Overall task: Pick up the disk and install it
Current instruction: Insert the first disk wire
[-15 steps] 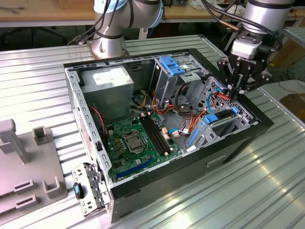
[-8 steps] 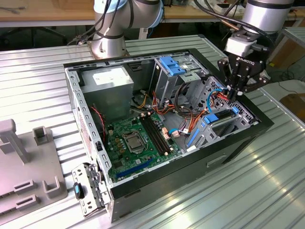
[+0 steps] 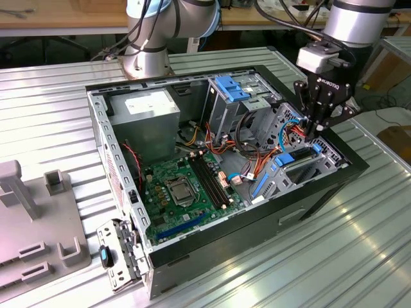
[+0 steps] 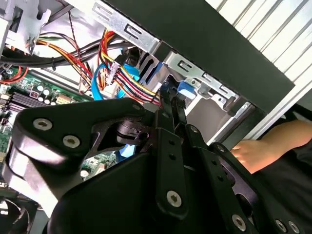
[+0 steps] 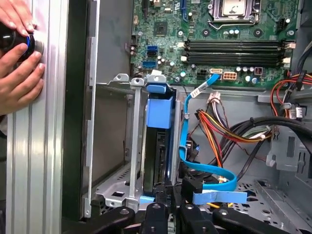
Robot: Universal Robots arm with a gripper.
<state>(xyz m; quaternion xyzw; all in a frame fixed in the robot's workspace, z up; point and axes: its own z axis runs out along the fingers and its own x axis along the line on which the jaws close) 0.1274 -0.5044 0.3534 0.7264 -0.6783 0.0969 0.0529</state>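
Gripper point(image 3: 319, 126) fingers together at disk point(image 5: 158, 146), apparently seated in bay

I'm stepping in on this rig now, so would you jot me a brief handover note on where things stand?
Gripper: down at the drive cage on the exterior view's right, fingers closed together at the disk's edge.
Disk: standing on edge in a slot of the metal cage inside the computer case.
Done: disk picked up and brought into the bay.
Left: whether it is fully seated cannot be told.
Note: a person's hands hold a black object at the table's edge beside the case.
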